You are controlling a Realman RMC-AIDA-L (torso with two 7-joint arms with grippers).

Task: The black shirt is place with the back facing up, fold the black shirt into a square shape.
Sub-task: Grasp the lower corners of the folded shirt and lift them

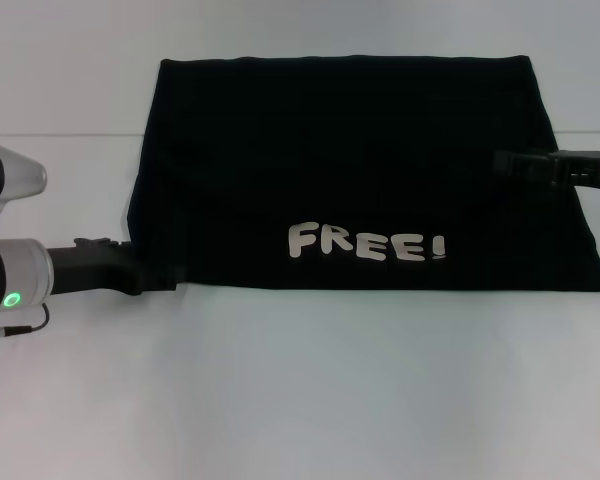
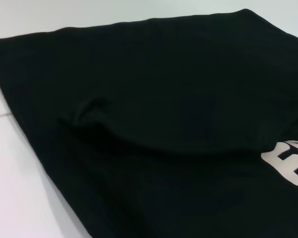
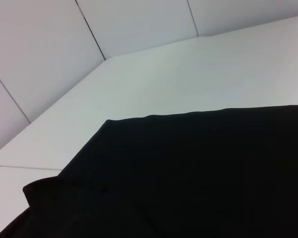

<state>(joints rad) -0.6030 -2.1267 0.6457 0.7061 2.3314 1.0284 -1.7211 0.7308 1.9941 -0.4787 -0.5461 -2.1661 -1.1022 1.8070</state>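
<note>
1. Black, soft fabric covers the far half of the white table (image 1: 300, 400): the black shirt (image 1: 360, 170) lies flat as a wide rectangle, its pale "FREE!" lettering (image 1: 366, 243) facing up near the front edge; it looks already folded at least once.
2. My left claw (image 1: 158, 278) sits at the shirt's near-left corner, touching the hem; its tips merge with the cloth, so I cannot tell if they pinch it.
3. My right claw (image 1: 505, 163) rests over the right edge; it is open.
4. Left to do, I judge: another fold across the width, since the shape is wider than square.
</note>
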